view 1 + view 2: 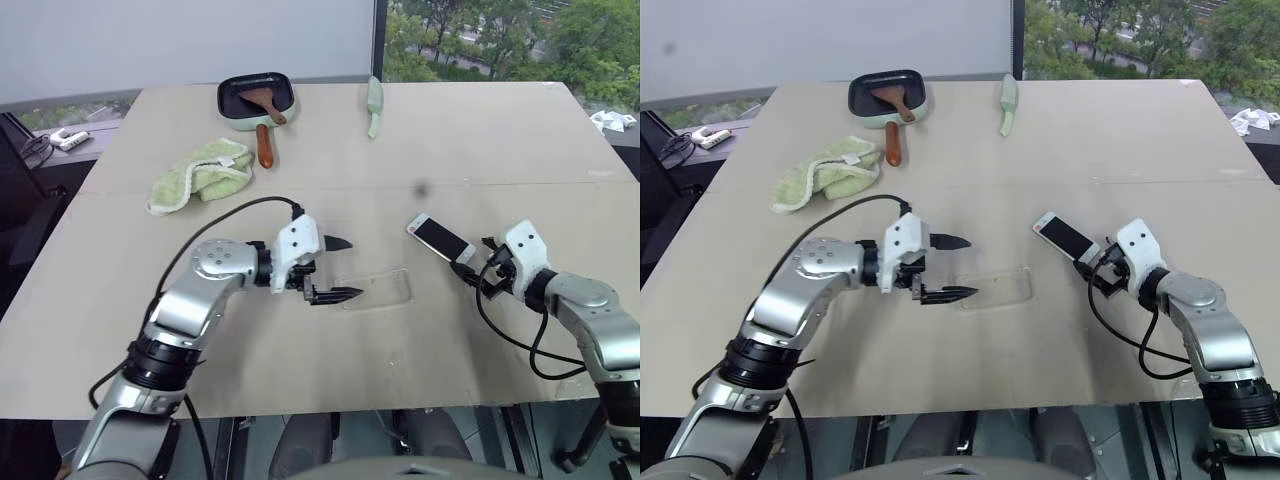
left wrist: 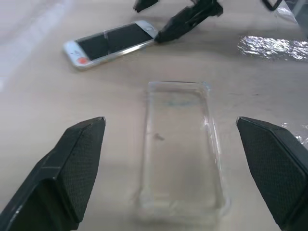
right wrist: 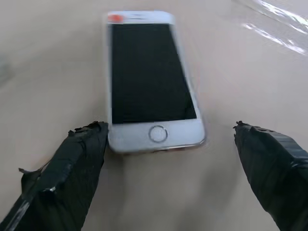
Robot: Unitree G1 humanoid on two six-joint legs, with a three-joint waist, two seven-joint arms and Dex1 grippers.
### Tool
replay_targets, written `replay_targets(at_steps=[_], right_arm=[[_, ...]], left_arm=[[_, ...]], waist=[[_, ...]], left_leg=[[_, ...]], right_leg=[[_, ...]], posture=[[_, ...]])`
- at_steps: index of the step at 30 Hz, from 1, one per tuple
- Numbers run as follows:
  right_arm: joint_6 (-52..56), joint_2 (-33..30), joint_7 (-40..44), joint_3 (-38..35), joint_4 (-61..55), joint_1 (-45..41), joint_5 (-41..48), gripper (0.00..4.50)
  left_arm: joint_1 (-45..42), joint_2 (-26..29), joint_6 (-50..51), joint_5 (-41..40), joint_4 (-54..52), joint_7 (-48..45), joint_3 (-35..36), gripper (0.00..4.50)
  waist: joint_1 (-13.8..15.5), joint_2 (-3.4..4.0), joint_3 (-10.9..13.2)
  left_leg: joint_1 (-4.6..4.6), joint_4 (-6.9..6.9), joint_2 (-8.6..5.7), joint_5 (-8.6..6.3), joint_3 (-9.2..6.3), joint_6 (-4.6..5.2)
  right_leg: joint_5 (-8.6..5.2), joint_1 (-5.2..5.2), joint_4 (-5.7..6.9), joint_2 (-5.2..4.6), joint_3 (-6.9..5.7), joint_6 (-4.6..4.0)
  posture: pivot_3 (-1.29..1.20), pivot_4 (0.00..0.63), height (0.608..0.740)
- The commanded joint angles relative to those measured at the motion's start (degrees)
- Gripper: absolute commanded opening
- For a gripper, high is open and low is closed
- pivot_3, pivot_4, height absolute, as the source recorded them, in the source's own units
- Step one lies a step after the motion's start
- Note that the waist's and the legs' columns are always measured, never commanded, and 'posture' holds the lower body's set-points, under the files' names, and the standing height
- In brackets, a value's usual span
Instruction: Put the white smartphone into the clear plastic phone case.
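Observation:
The white smartphone (image 1: pixel 440 238) lies screen up on the table, right of centre, seen close in the right wrist view (image 3: pixel 149 82). My right gripper (image 1: pixel 472 270) is open at its home-button end, one finger (image 3: pixel 82 154) close beside the phone's corner, nothing held. The clear plastic phone case (image 1: pixel 378 289) lies flat at mid-table, open side up (image 2: pixel 180 149). Open and empty, my left gripper (image 1: pixel 342 268) hovers at the case's left end, its fingers (image 2: pixel 72 163) standing wider than the case.
At the back of the table (image 1: pixel 120 290) are a green pan (image 1: pixel 256 98) holding a brown spatula (image 1: pixel 264 110), a crumpled green cloth (image 1: pixel 200 174) and a pale green utensil (image 1: pixel 374 106). The table's front edge runs just below both arms.

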Motion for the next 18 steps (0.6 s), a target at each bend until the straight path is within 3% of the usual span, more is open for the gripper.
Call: replay_targets(at_steps=[1, 7, 18], right_arm=[[4.05, 0.10, -0.26, 2.25, 2.25, -2.83, -1.43, 4.50], [7.62, 2.19, 1.02, 3.36, 4.21, -6.63, 0.38, 4.50], [-7.58, 2.24, 13.34, 6.03, 19.29, -14.01, -1.95, 4.50]], left_arm=[[1.11, 3.39, 2.50, -2.78, -5.19, 1.42, 5.96, 4.48], [3.39, 9.01, 10.62, -2.45, -9.82, 8.49, 13.13, 4.48], [4.47, 10.17, 17.31, -5.11, -14.41, 12.80, 13.62, 4.48]], waist=[[-0.07, 0.00, 0.00], [-0.69, -0.14, -0.05], [-2.33, -0.21, -0.05]], left_leg=[[0.00, 0.00, 0.00, 0.00, 0.01, 0.00], [0.17, 0.02, 0.02, 0.00, 0.04, 0.00], [0.28, 0.01, 0.10, 0.00, 0.21, 0.00]], right_leg=[[0.00, 0.00, -0.01, 0.00, 0.01, 0.00], [0.00, 0.09, 0.05, 0.04, 0.04, 0.00], [0.02, 0.08, 0.09, 0.12, 0.22, -0.01]], posture=[[0.00, 0.150, 0.740], [0.00, 0.150, 0.740], [0.00, 0.150, 0.740]])
